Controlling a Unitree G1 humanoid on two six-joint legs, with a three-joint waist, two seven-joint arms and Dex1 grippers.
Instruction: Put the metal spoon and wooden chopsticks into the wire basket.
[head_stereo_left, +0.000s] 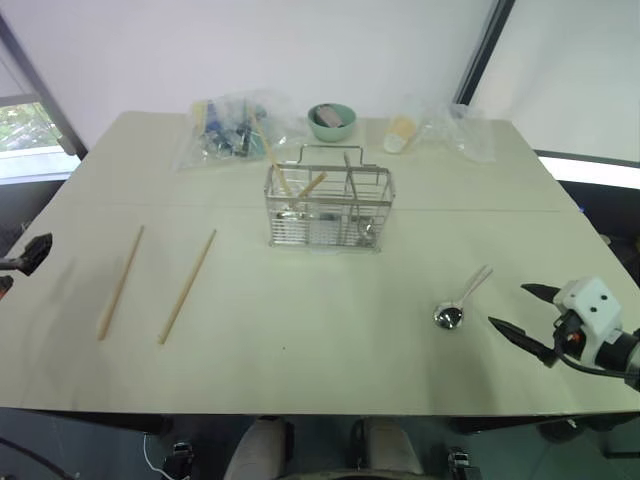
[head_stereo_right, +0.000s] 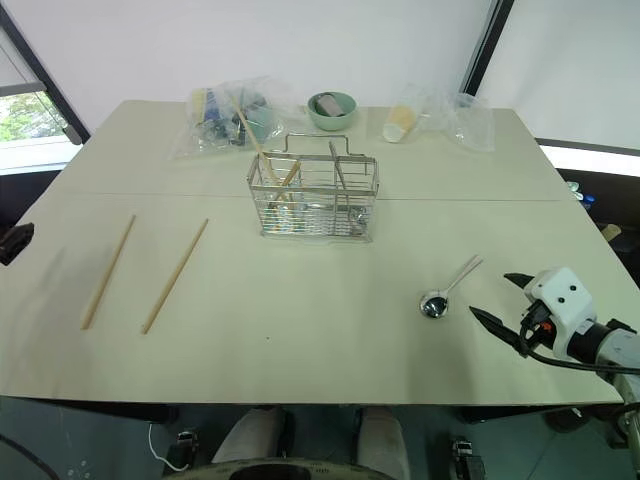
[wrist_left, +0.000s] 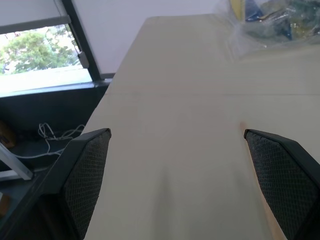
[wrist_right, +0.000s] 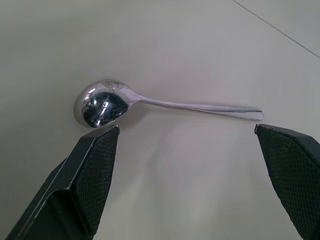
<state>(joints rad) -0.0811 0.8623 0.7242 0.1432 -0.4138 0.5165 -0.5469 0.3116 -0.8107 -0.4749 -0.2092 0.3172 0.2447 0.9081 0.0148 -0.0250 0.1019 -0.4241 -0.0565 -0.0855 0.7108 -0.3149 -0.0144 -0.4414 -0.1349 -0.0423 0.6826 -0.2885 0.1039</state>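
Wooden chopsticks (head_stereo_left: 160, 284) lie loose at left of frame beside the released left gripper (head_stereo_left: 22, 262); wire basket (head_stereo_left: 329, 208) stands upper centre; metal spoon (head_stereo_left: 459, 302) lies lower right, where the spread, empty right gripper (head_stereo_left: 524, 312) should straddle its thin handle squarely

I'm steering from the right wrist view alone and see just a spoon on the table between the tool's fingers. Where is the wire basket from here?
Observer: The wire basket stands mid-table, farther from the robot than the metal spoon and to its left.
Operator: And the chopsticks?
Observer: Both wooden chopsticks lie flat on the table on the robot's left side, apart from each other, not yet in the basket.
Operator: Is the left tool doing anything?
Observer: The left tool is open at the table's left edge, holding nothing.
Operator: Is my right tool touching the spoon?
Observer: No, the right tool is open, just to the right of the spoon.
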